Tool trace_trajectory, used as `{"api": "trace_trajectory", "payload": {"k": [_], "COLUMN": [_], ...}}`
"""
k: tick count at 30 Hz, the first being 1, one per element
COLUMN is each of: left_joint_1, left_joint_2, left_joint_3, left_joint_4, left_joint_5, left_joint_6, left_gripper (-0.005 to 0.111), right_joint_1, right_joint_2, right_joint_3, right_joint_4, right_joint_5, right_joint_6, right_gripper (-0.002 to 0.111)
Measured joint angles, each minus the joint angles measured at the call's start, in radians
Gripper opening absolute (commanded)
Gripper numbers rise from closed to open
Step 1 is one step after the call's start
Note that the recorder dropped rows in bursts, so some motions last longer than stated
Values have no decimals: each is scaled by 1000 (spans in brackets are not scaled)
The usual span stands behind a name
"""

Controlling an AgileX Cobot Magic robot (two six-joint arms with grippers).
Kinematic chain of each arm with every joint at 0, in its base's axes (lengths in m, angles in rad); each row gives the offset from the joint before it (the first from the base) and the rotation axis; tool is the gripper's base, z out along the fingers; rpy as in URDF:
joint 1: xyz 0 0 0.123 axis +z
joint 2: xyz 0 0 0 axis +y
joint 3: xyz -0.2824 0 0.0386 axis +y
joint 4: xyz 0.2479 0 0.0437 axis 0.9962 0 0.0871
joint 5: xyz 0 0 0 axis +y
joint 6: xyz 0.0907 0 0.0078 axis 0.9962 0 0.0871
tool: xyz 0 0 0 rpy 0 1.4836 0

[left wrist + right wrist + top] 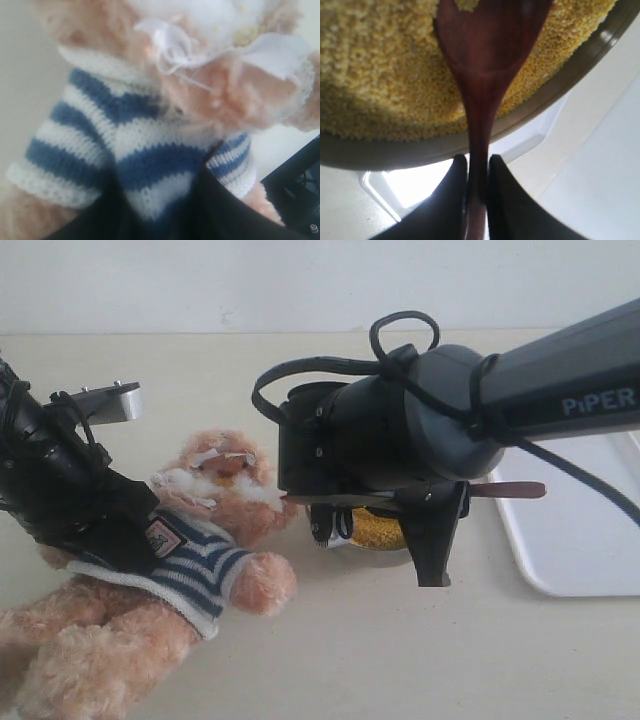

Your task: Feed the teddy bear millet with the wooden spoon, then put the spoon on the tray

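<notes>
Left gripper (162, 217): the jaws are standing at a narrow gap and pinching a fold of the striped shirt of the teddy bear (190, 575), with the fabric caught between both dark fingers. The bear is lying on the table (400, 650) at the left of the exterior view.

Right gripper (478, 200): the jaws are standing nearly together and clamping the slim handle of the wooden spoon (512, 490), with both fingers touching it. The spoon is lying roughly level in the grip (its handle end is projecting toward the tray side). In the right wrist view its bowl is showing in front of the millet (378, 531), with a few grains sitting in it at the frame edge. Whether the spoon's tip is touching the bear's muzzle cannot be told from these views.

The millet is filling the metal bowl (600, 47), which is sitting between the bear and the white tray (585, 540). The tray is lying at the right edge, well apart from the bear.
</notes>
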Motion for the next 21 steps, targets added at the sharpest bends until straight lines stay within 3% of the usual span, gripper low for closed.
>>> {"api": "trace_trajectory", "payload": {"k": [21], "left_joint_1": [0], "left_joint_2": [0], "left_joint_3": [0], "left_joint_4": [0], "left_joint_5": [0], "left_joint_6": [-2], "left_gripper": [4], "right_joint_1": [0], "right_joint_2": [-21], "right_joint_3": [-2], "right_joint_4": [61], "right_joint_5": [2], "right_joint_6": [-9], "right_gripper": [-1]}}
